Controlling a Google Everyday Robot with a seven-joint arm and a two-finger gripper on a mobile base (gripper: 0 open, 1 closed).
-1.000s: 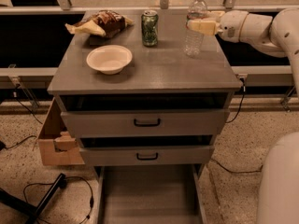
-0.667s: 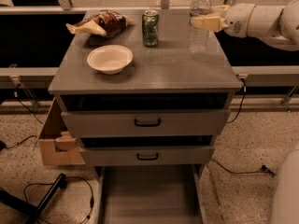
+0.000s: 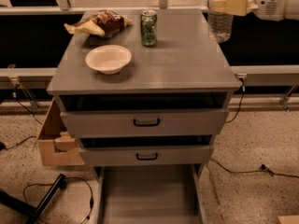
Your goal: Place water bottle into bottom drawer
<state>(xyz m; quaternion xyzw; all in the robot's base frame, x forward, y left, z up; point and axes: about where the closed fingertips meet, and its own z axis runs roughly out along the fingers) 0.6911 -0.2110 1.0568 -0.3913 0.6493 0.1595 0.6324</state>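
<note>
My claw (image 3: 218,4) is at the upper right of the view, pinching the water bottle (image 3: 219,28) around its upper body, with the bottle upright at the back right corner of the grey cabinet's surface (image 3: 187,64) and its base hanging past the right edge. The bottom drawer (image 3: 149,192) is pulled far out at floor level, below the two upper drawers, which are slightly open. On the surface are a green drink can (image 3: 148,28), a pale bowl (image 3: 108,59) and a snack bag (image 3: 99,23), all well apart from the bottle.
</note>
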